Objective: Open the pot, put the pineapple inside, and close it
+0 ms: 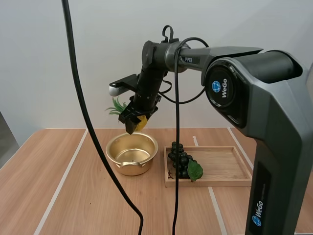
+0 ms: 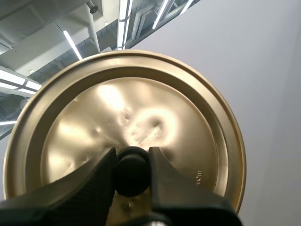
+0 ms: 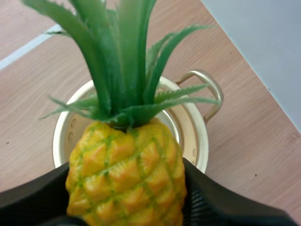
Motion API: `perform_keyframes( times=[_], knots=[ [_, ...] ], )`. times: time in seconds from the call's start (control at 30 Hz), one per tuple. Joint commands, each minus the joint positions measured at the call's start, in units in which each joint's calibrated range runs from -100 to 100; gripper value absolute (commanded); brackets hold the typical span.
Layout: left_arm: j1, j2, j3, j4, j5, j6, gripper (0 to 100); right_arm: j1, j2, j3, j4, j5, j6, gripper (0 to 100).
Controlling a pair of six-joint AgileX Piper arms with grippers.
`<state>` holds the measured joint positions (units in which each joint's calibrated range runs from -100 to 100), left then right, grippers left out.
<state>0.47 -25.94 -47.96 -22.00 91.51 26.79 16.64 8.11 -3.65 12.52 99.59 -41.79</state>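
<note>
One table [image 1: 58, 196] carried the whole setup, w/ the right arm [image 1: 244, 83] reaching out over it. Wooden tray [image 1: 225, 166] lay to the right side. Pot [image 1: 131, 169] stood open just left of the tray, nothing visible inside. Lid [image 2: 155, 108] was held up off the table, the left gripper [image 2: 132, 175] clenched on its black knob [image 2: 131, 169]. Pineapple [image 1: 142, 122] hung above the pot, clear of the rim, w/ the right gripper [image 1: 133, 123] grasping it by the body. Grapes [image 1: 178, 159] sat at the tray's left end, near the pot. Step in hand, as I judged it: putting the fruit in; opening looked done. Next move prob. called for the right arm to centre over the pot, lower until the fruit sat inside, then let go & clear out so the lid could go on.
</note>
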Motion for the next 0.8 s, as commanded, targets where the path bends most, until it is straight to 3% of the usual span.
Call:
perform_keyframes(
  times=[0.0, 0.77],
  knots=[
    [-0.15, -0.16, -0.24, 1.2, 0.82, -0.4, 0, -0.05, 1.3, -0.47, -0.03, 0.41, -0.41, 0],
    [-0.15, -0.16, -0.24, 1.3, 3.2, -0.51, 0, 0.04, 10.79, 1.06, 1.8, 0.41, -1.89, 0]
  ],
)
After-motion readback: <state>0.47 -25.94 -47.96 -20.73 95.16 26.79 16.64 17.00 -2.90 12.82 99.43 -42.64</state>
